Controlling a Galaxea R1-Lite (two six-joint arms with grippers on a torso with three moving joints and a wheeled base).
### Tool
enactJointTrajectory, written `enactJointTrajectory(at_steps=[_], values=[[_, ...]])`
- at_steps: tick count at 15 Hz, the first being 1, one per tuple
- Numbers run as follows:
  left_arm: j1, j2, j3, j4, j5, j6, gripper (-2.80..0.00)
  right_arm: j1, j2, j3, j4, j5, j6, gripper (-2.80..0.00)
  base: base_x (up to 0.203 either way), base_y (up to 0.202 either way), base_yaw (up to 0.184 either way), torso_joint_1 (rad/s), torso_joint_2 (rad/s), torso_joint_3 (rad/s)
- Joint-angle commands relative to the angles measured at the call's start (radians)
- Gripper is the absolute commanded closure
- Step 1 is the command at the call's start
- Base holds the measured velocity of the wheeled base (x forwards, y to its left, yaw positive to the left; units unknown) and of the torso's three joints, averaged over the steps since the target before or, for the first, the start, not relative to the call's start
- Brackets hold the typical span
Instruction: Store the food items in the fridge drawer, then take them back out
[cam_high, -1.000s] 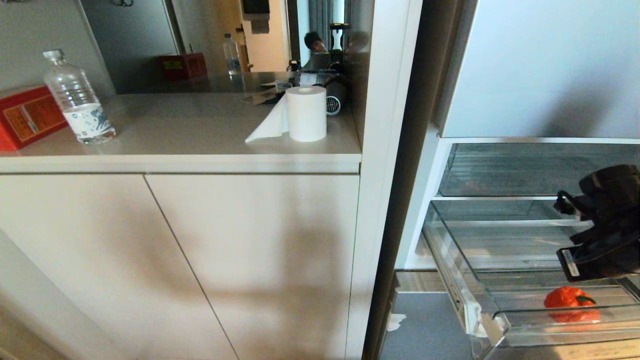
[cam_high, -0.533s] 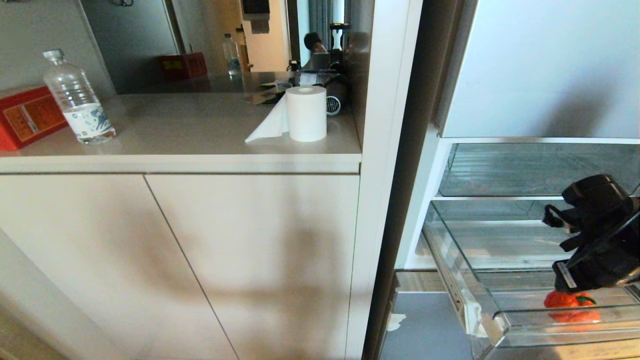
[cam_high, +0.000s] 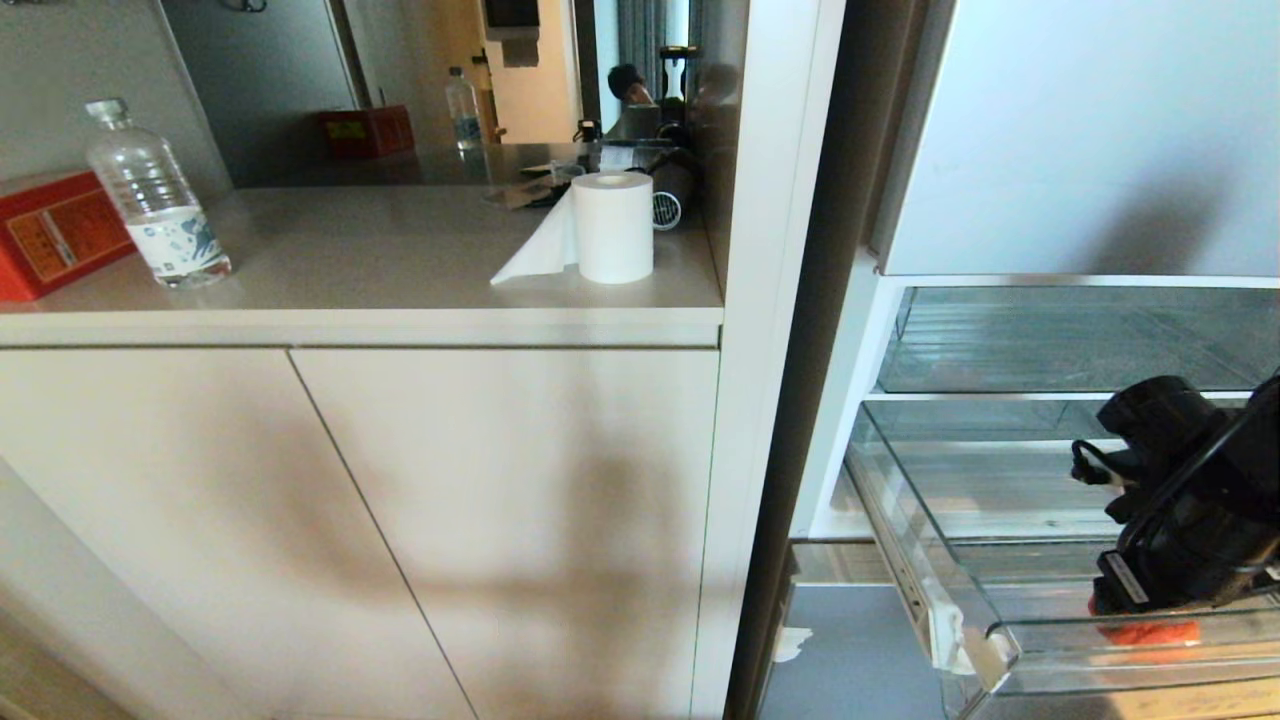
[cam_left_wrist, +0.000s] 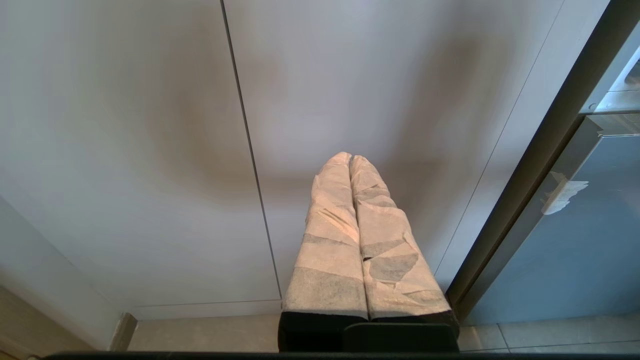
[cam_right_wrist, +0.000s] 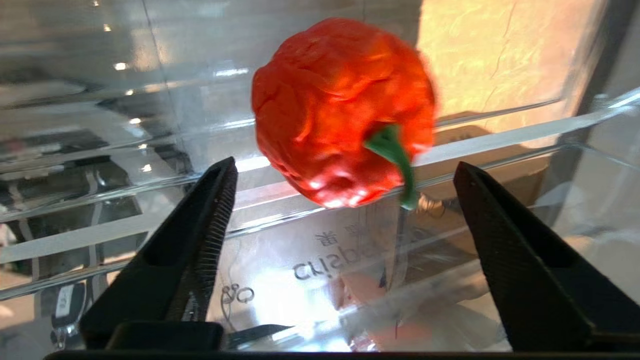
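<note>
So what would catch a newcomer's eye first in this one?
The wrinkled orange-red pepper with its green stem, lying in the clear fridge drawer. The right hand frames it, fingers spread wide and not touching it. On the counter to the left stand a white paper roll and a water bottle.
</note>
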Motion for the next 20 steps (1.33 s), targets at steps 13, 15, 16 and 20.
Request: enactJointTrajectory(at_steps=[13, 15, 16, 20], values=[[0.000, 0.001, 0.000, 0.000, 0.000, 0.000, 0.00, -0.032, 0.092, 0.024, -0.001, -0.005, 0.004, -2.80, 0.000, 0.000, 0.000, 0.000, 0.00, 0.000], [0.000, 0.001, 0.000, 0.000, 0.000, 0.000, 0.00, -0.035, 0.092, 0.026, -0.001, -0.007, 0.008, 0.00, 0.000, 0.000, 0.000, 0.000, 0.00, 0.000], [0.000, 0.001, 0.000, 0.000, 0.000, 0.000, 0.00, -0.037, 0.090, 0.026, -0.001, -0.007, 0.015, 0.00, 0.000, 0.000, 0.000, 0.000, 0.00, 0.000], [0.000, 0.001, 0.000, 0.000, 0.000, 0.000, 0.00, -0.037, 0.068, 0.029, -0.004, -0.005, 0.015, 0.00, 0.000, 0.000, 0.000, 0.000, 0.00, 0.000]])
